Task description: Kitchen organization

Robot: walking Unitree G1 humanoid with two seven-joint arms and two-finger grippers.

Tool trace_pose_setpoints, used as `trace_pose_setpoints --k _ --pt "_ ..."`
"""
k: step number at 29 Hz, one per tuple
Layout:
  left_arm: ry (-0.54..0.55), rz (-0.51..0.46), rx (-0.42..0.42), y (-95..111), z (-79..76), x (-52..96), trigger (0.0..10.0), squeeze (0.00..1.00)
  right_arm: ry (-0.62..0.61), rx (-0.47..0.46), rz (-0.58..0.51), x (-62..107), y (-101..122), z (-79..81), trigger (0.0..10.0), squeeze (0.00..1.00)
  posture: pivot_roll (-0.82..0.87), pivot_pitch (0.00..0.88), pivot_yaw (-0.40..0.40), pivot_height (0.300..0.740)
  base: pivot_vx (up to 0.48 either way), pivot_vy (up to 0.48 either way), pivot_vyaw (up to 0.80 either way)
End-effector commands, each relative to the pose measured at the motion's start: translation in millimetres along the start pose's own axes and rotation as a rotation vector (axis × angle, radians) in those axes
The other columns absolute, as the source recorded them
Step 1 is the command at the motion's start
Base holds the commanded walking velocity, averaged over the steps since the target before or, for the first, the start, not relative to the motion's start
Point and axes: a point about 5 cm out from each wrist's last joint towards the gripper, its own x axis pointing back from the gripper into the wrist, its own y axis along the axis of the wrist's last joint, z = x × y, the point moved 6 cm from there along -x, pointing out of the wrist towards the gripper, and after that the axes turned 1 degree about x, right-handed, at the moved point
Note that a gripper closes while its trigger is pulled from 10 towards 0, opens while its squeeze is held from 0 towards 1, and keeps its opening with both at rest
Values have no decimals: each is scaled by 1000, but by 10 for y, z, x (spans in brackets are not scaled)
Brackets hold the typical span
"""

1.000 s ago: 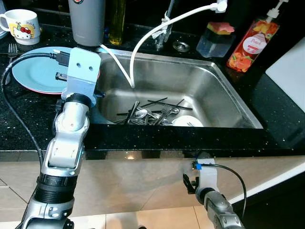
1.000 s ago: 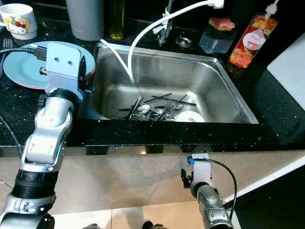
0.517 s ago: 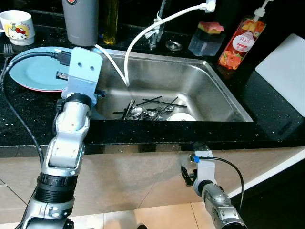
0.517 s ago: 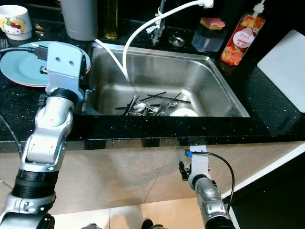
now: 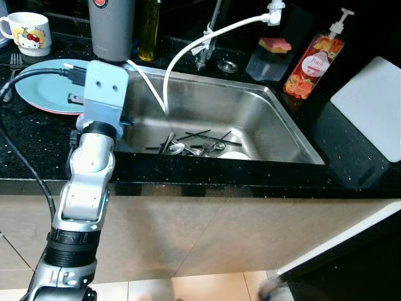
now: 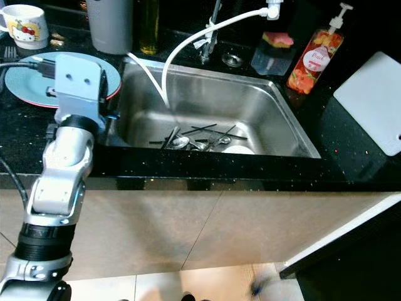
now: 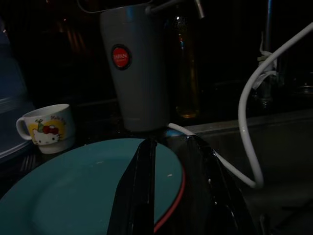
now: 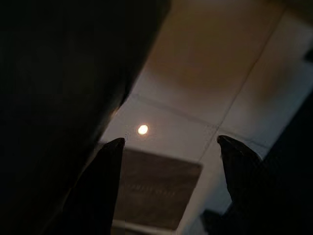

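Left wrist view showed the left hand (image 7: 168, 196), fingers parted and empty, poised over the teal plate (image 7: 73, 186) on the bench (image 5: 37, 150) at frame left beside the sink (image 5: 276, 119), apparently to grasp its rim.

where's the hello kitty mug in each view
Left eye view: mug at top left, behind the teal plate.
Right eye view: top left corner.
Left wrist view: left of centre, beside the grey canister.
Right wrist view: not in it.
Shared landmark: the grey canister.
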Motion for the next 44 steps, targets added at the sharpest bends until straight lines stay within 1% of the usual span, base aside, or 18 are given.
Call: trace_pose_setpoints --k 1,5,7,9,11,12,13,16,19,24,26,27,28,31,32,37,41,44 --pt "-17 -5 9 14 -66 11 10000 0 -45 -13 -5 30 -1 -137 10000 0 267 75 -215 740 0 0 0" --pt "-18 0 7 1 -66 16 10000 0 -110 -37 -33 -40 134 -200 10000 0 259 78 -210 740 0 0 0" --pt "-19 -1 8 4 -71 14 10000 0 -116 -45 -40 -54 167 -202 10000 0 259 78 -211 740 0 0 0" --pt "-21 -2 11 15 -82 5 10000 0 -137 -65 -69 -83 272 -222 10000 0 258 81 -211 740 0 0 0" --pt "-21 -2 11 15 -82 5 10000 0 -137 -65 -69 -83 272 -222 10000 0 258 81 -211 740 0 0 0" --pt "-23 -2 10 21 -91 1 10000 0 -163 -88 -106 -112 403 -245 10000 0 261 82 -211 740 0 0 0" --pt "-23 -2 10 21 -91 1 10000 0 -163 -88 -106 -112 403 -245 10000 0 261 82 -211 740 0 0 0" --pt "-23 0 8 22 -87 4 10000 0 -187 -121 -151 -4 353 -413 10000 0 263 81 -211 740 0 0 0" --pt "-17 -8 9 64 -69 -11 10000 0 -203 -157 -167 -14 377 -433 10000 0 270 81 -210 740 0 0 0" --pt "-19 -36 -12 137 -62 -26 10000 0 -213 -165 -171 -45 418 -428 10000 0 281 79 -206 740 0 0 0" --pt "-29 -68 -32 226 -75 -45 10000 0 -216 -171 -179 -73 473 -417 10000 0 294 75 -199 740 0 0 0" --pt "-29 -68 -32 226 -75 -45 10000 0 -216 -171 -179 -73 473 -417 10000 0 294 75 -199 740 0 0 0" --pt "-34 -78 -28 287 -82 -68 10000 0 -225 -181 -182 -94 506 -420 10000 0 297 76 -197 740 0 0 0" --pt "-35 -77 -24 301 -83 -75 10000 0 -227 -187 -185 -99 514 -423 10000 0 297 76 -197 740 0 0 0" --pt "-40 -64 -23 307 -89 -88 10000 0 -230 -193 -185 -117 539 -414 10000 0 323 71 -177 740 0 0 0" --pt "-52 -62 -6 376 -107 -108 10000 0 -236 -208 -185 -151 582 -390 10000 0 348 66 -156 740 0 0 0" --pt "-100 -40 -46 393 -167 -137 10000 0 -246 -222 -201 -156 618 -386 10000 0 374 59 -136 740 0 0 0" --pt "-131 -17 -72 385 -168 -186 10000 0 -256 -229 -218 -141 616 -401 10000 0 390 53 -124 740 0 0 0"
